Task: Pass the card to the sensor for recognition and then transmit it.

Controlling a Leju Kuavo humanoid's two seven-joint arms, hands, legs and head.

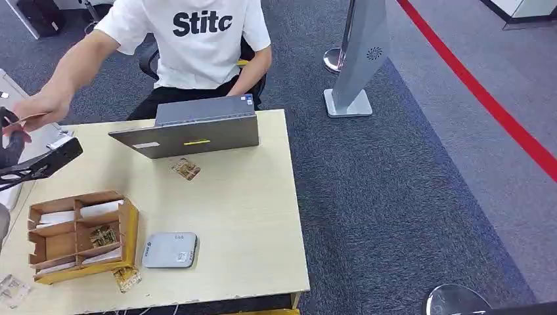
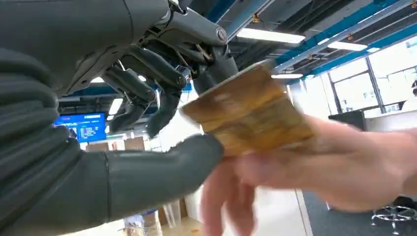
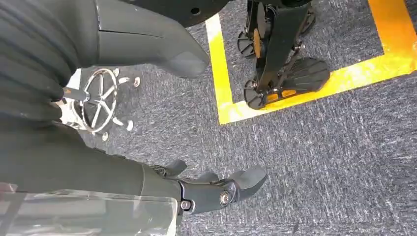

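Left wrist view, close up: the left hand pinches a tan, wood-grained card between the thick grey thumb and the darker fingers, while a person's hand, blurred, holds the same card from the other side. The head view gives the wider layout: that left hand sits at the far left edge of the pale wooden table, raised above it, with the person's hand reaching to it; the card there is just a thin sliver between them. The person in a white printed T-shirt sits on the far side behind a grey laptop, its lid tilted back. Near left on the table stands a brown cardboard organiser with square compartments holding white cards and one tan item. Just right of it lies the flat grey rounded-corner sensor. A small tan patterned card lies near the laptop. Right wrist view: the right hand hangs over grey carpet with yellow floor tape, its fingers loosely apart and holding nothing.
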